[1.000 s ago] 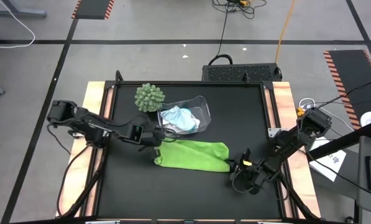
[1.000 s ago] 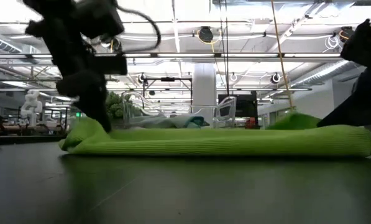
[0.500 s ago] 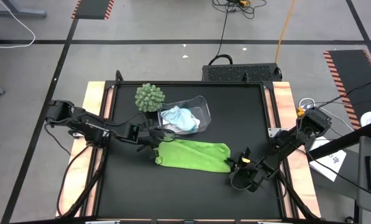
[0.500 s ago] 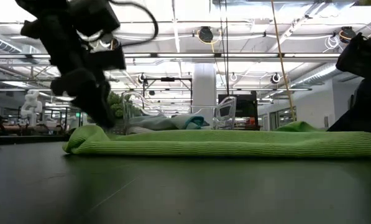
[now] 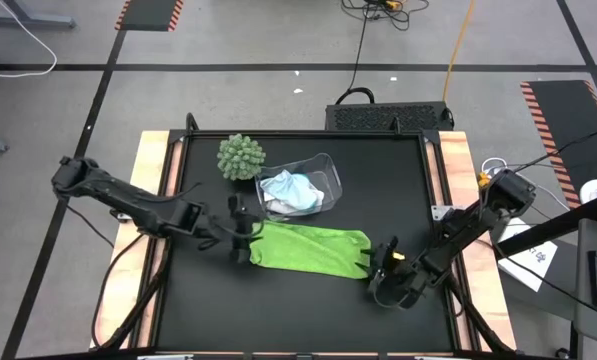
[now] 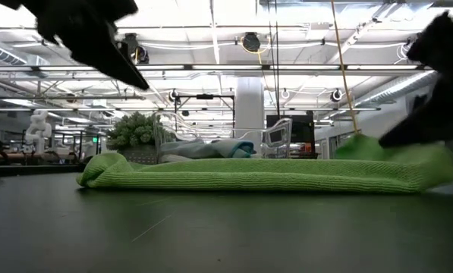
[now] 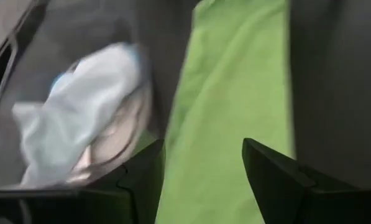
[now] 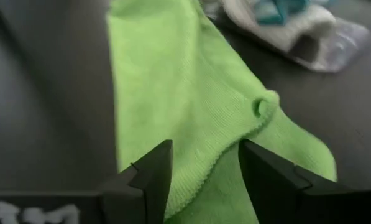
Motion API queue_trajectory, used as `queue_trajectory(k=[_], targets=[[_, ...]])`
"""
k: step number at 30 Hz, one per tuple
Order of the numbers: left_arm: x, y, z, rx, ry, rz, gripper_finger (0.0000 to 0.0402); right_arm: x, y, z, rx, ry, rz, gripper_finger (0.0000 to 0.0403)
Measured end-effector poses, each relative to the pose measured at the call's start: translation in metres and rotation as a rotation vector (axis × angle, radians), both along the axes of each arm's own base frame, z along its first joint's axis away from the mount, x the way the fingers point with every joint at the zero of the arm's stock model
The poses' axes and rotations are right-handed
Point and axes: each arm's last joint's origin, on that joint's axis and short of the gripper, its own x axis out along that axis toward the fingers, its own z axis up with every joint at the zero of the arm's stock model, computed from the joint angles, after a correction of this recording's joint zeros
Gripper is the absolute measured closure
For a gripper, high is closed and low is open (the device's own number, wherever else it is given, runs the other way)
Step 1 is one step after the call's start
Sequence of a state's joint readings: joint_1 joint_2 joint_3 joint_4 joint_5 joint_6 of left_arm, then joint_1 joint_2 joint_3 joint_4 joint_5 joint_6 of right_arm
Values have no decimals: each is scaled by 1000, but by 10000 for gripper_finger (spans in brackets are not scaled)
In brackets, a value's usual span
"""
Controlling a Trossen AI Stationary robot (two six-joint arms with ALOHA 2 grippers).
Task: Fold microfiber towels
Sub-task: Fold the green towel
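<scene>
So you've just let go of both ends. The left claw (image 5: pixel 240 232) was pinched down on the left edge of the green towel (image 5: pixel 311 250) a moment ago; now its fingers are spread wide and it has pulled back up off the cloth. The right claw (image 5: pixel 370 262) did the same at the right end: it's open, with the towel's corner lying loose between its fingers rather than gripped.

The green towel lies doubled over, a long flat strip across the middle of the desk (image 5: pixel 378 180), and it held its shape once released, no springing back open. I'd call that first fold done. From the right wrist view there's a small pucker near the right corner, so maybe smooth that before the next fold.

The light blue towel (image 5: pixel 296 190) and the white towel (image 5: pixel 278 205) sit bunched up in the clear bin (image 5: pixel 325 165) just behind, next to the spiky plant (image 5: pixel 240 156), so you've got plenty left to do.
</scene>
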State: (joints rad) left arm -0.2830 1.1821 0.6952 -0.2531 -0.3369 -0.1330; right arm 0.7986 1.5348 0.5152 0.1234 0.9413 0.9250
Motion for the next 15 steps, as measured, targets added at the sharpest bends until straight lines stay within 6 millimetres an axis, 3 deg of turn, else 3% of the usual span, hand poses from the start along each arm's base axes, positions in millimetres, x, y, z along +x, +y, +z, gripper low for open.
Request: queue_trajectory(k=[6, 15], targets=[[-10, -23, 11, -63, -77, -80, 183, 1, 1, 20, -50, -39, 76, 218], [-21, -57, -2, -129, -43, -163, 183, 4, -2, 39, -110, -61, 166, 218]])
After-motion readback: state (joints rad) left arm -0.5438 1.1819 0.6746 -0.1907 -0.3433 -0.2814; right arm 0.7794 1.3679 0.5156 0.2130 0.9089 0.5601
